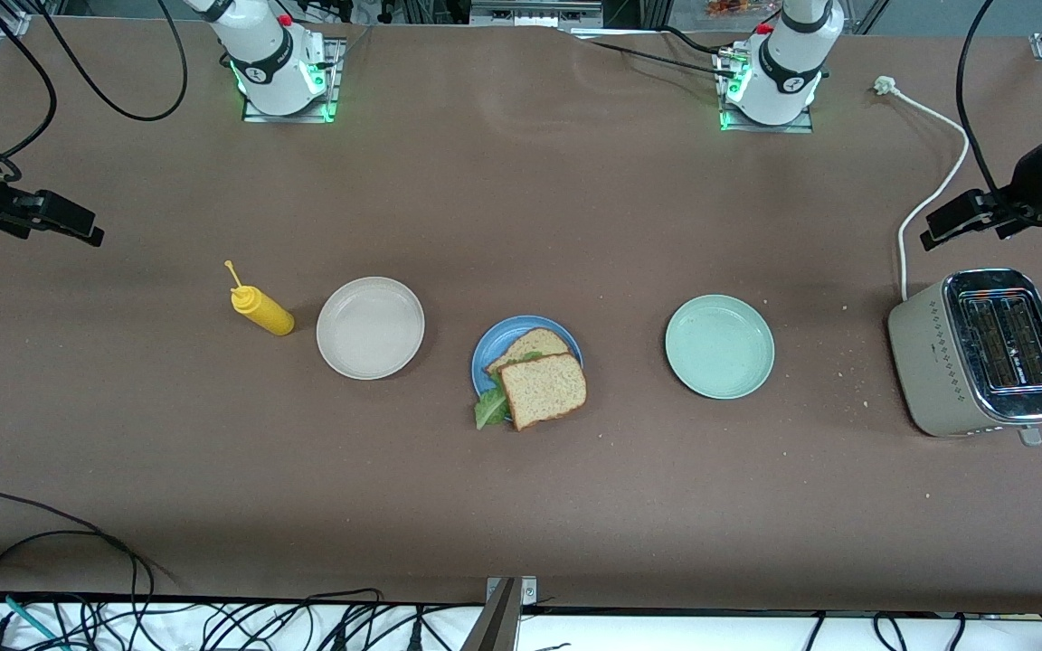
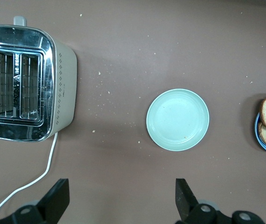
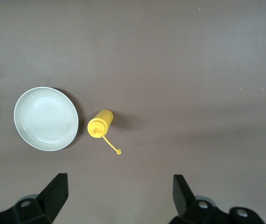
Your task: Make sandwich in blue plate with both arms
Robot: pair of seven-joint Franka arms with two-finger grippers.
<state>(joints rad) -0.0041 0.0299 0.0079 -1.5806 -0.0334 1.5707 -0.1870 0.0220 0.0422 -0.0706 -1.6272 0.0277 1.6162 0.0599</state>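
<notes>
Between the round beige plate [image 1: 370, 327] and the round pale green plate [image 1: 719, 346], the brown-toast-and-lettuce sandwich [image 1: 536, 383] lies on the round blue plate [image 1: 525, 356], its top slice overhanging the rim. Both arms wait: left gripper [image 2: 120, 201] high over bare table beside the silver-topped beige toaster [image 1: 980, 352], fingers [image 2: 56, 198] wide, and right gripper [image 3: 119, 198] over bare brown surface [image 1: 521, 506] near the yellow squeeze bottle [image 1: 260, 309], likewise wide and empty

Bare brown table [image 1: 521, 181] runs wide between the arm bases and the row of dishes. In that row the blue plate [image 1: 490, 348] with the sandwich [image 1: 539, 384] sits between the beige plate [image 1: 370, 327] and the pale green plate [image 1: 719, 345], with open gaps on both sides. A yellow bottle [image 1: 260, 309] stands just beside the beige plate; the toaster [image 1: 982, 353] and its cord [image 1: 928, 194] block the left arm's end.
</notes>
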